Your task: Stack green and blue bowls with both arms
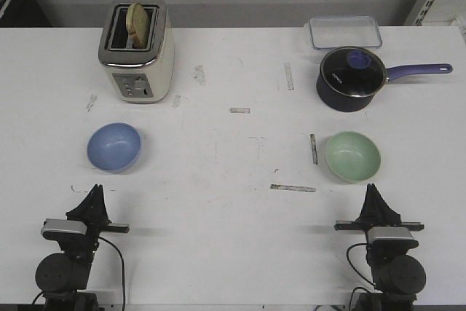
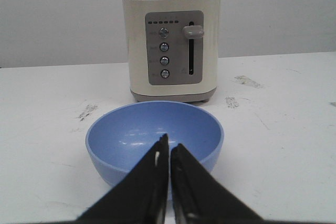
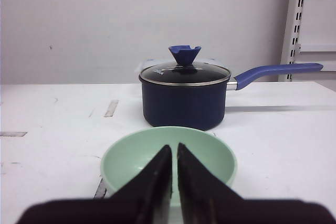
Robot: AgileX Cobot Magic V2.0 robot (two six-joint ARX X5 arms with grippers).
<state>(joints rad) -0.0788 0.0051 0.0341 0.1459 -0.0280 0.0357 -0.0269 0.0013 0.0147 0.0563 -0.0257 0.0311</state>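
Now, my left gripper [image 2: 169,150]: fingers together, near the blue bowl [image 1: 113,146], in front of the toaster [image 1: 136,49].
My right gripper [image 3: 174,153]: fingers together, near the green bowl [image 1: 352,156].

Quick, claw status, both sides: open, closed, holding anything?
Left claw: closed, empty, short of the blue bowl.
Right claw: closed, empty, short of the green bowl.

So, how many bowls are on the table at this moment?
2. The blue bowl sits on the left, in front of the toaster. The green bowl sits on the right, in front of the saucepan.
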